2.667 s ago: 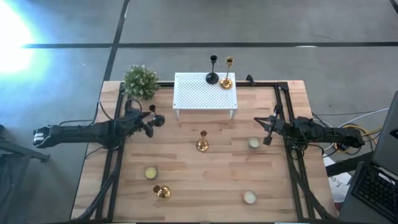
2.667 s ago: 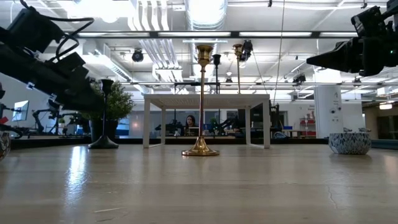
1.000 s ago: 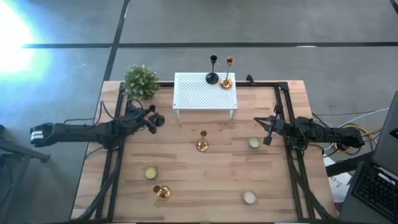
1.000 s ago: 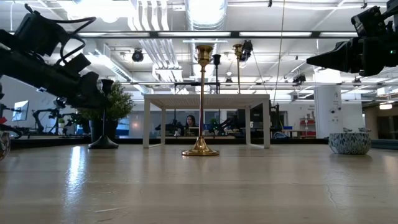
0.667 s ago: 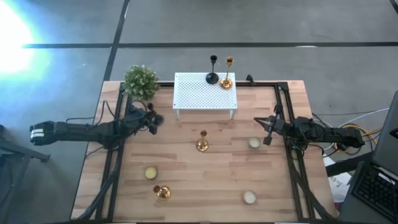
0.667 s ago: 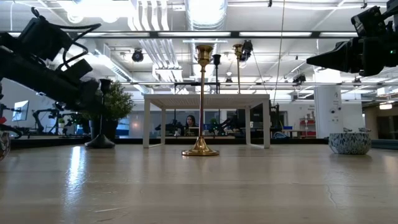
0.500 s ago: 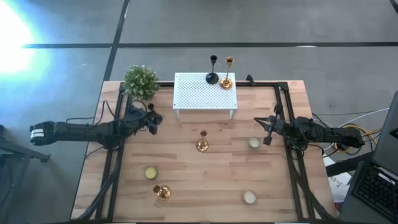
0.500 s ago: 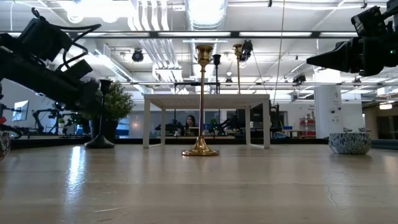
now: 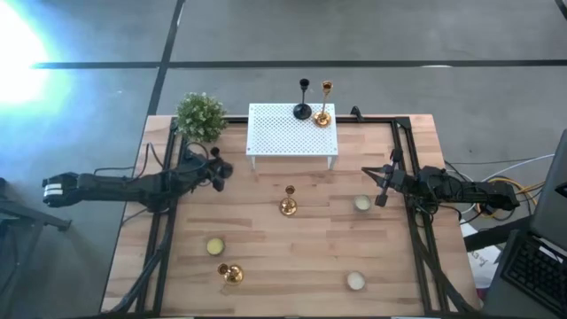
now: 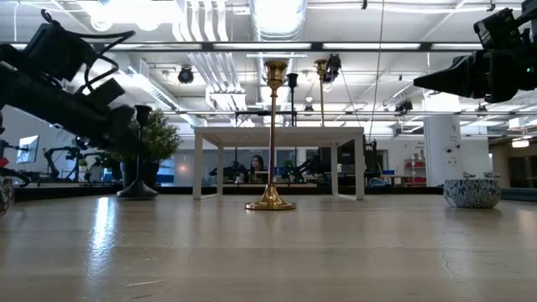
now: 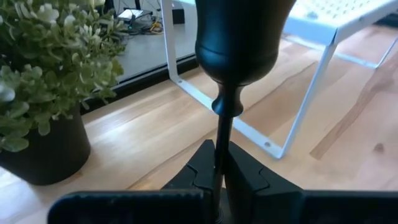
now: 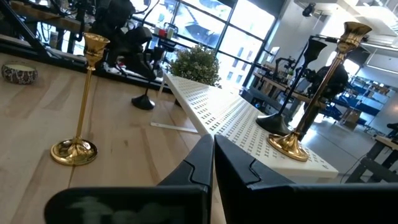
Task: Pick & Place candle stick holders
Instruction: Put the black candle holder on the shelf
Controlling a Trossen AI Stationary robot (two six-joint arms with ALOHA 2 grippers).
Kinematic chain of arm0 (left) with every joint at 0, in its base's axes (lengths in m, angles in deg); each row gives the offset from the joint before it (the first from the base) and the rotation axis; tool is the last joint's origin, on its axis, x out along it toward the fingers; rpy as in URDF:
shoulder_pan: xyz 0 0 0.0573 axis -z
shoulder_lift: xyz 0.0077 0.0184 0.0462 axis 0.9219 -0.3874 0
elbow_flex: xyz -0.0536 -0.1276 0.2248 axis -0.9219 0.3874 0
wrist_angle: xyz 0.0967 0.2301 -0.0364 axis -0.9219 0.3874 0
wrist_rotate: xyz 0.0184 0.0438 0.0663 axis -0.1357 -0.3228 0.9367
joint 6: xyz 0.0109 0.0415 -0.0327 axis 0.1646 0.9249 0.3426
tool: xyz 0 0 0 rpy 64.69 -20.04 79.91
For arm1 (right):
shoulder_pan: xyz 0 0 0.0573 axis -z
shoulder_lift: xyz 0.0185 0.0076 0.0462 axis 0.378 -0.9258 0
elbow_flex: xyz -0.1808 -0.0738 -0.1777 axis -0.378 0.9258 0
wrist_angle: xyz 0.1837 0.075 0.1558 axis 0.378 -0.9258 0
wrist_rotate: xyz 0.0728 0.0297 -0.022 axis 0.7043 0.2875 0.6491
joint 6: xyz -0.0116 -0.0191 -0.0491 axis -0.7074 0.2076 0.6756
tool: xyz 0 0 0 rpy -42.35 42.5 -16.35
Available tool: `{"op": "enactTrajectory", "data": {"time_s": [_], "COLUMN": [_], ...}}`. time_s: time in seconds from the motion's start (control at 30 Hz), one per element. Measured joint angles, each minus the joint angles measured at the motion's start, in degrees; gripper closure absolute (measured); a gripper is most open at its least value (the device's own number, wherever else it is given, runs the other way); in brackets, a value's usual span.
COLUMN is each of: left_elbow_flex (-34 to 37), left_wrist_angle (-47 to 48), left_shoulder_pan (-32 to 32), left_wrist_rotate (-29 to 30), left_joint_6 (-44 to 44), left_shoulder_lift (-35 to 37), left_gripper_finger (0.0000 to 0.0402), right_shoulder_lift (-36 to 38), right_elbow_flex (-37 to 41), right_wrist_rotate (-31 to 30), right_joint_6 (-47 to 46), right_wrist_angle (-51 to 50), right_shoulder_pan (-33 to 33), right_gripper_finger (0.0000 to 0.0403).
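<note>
The left gripper [image 11: 219, 177] is seen pinching the thin stem of a black candle holder [image 11: 233, 56], its two fingers pressed against the stem from either side, just below the dark cup top. In the high view this gripper [image 9: 215, 168] is placed at about ten o'clock from the table's middle, between the potted plant [image 9: 200, 116] at its twelve o'clock and the white rack [image 9: 292, 131] at its two o'clock. In the low view the held black candle holder [image 10: 140, 151] is shown upright beside the plant, its round base down near the table [image 10: 268, 252]; whether the base is touching the wood cannot be told. The right gripper [image 12: 213, 163] is held with its fingers pressed together on nothing, hovering at the three o'clock side of the table [image 9: 383, 188]. A gold candle holder [image 9: 288, 202] is stood upright near the table's centre, free of both arms. Another gold holder [image 9: 230, 273] is found at about seven o'clock. On the rack's far edge, at twelve o'clock, a second black holder [image 9: 303, 99] and a gold one [image 9: 323, 106] are stood side by side. Three small round bowls [image 9: 361, 204] are set on the wood at three, five and eight o'clock.
</note>
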Motion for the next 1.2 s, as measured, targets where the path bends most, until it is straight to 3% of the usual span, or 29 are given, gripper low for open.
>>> {"op": "enactTrajectory", "data": {"time_s": [0.57, 0.93, 1.2], "left_elbow_flex": [-7.1, -19.9, -28.7], "left_wrist_angle": [0.0, 9.6, 10.4], "left_shoulder_pan": [0.0, 0.0, 0.0], "left_wrist_rotate": [-3.0, -1.2, 0.0], "left_joint_6": [2.2, 8.6, 14.1], "left_shoulder_lift": [0.0, -0.6, -8.0], "left_gripper_finger": [0.0383, 0.0383, 0.0383], "right_shoulder_lift": [0.0, 0.0, 0.0], "right_elbow_flex": [0.0, 0.0, 0.0], "right_wrist_rotate": [0.0, 0.0, 0.0], "right_joint_6": [0.0, 0.0, 0.0], "right_wrist_angle": [0.0, 0.0, 0.0], "right_shoulder_pan": [0.0, 0.0, 0.0], "right_gripper_finger": [0.0394, 0.0394, 0.0394]}}
